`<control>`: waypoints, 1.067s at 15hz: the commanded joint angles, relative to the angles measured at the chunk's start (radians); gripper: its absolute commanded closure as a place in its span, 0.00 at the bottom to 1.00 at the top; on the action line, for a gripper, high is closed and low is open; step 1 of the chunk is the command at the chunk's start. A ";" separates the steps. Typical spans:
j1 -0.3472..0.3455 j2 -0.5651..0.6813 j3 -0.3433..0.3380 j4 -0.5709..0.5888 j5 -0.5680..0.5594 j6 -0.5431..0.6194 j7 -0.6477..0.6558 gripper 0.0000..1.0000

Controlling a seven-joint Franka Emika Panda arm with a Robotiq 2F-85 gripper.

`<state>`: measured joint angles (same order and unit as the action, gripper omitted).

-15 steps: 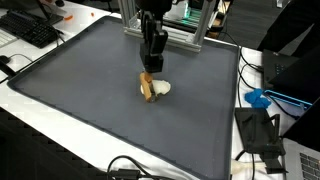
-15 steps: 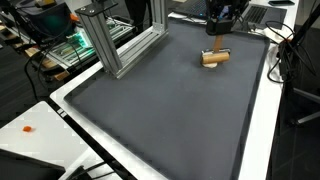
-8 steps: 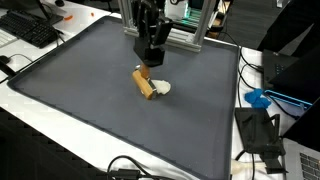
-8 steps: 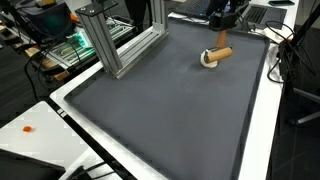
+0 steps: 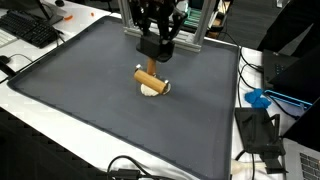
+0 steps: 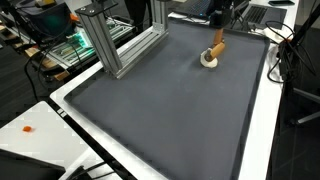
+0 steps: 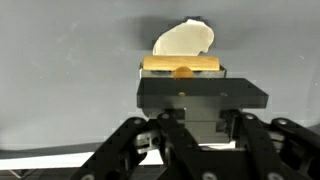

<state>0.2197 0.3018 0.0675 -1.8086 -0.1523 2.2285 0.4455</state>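
My gripper [image 5: 153,58] is shut on the wooden handle [image 5: 146,74] of a small tool with a wooden roller [image 5: 155,89]. The tool hangs tilted below the fingers, and its roller is down at the white dough on the dark grey mat [image 5: 90,90]. In an exterior view the gripper [image 6: 218,28] is near the mat's far edge, with the handle [image 6: 216,47] going down to the wooden roller. In the wrist view the tan roller shows at the gripper, and the white dough [image 7: 183,38] shows beyond it.
An aluminium frame [image 6: 120,45] stands on the mat [image 6: 170,110] close to the gripper. A keyboard [image 5: 30,30] lies off one corner. A blue object [image 5: 258,98] and cables [image 5: 262,130] lie beside the mat's edge on the white table [image 6: 40,130].
The gripper has risen and turned while shut on the handle. The roller has swung round, while the white dough stays on the mat.
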 commanded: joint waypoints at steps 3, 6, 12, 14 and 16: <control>-0.016 -0.037 0.030 -0.059 0.022 -0.028 -0.221 0.78; -0.005 -0.042 0.026 -0.074 -0.014 -0.011 -0.252 0.78; -0.012 -0.035 0.038 -0.104 -0.004 -0.005 -0.327 0.78; -0.013 -0.029 0.037 -0.117 -0.004 0.014 -0.330 0.78; -0.013 -0.026 0.036 -0.124 0.001 0.045 -0.317 0.78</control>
<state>0.2197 0.2936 0.0951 -1.8885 -0.1572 2.2230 0.1349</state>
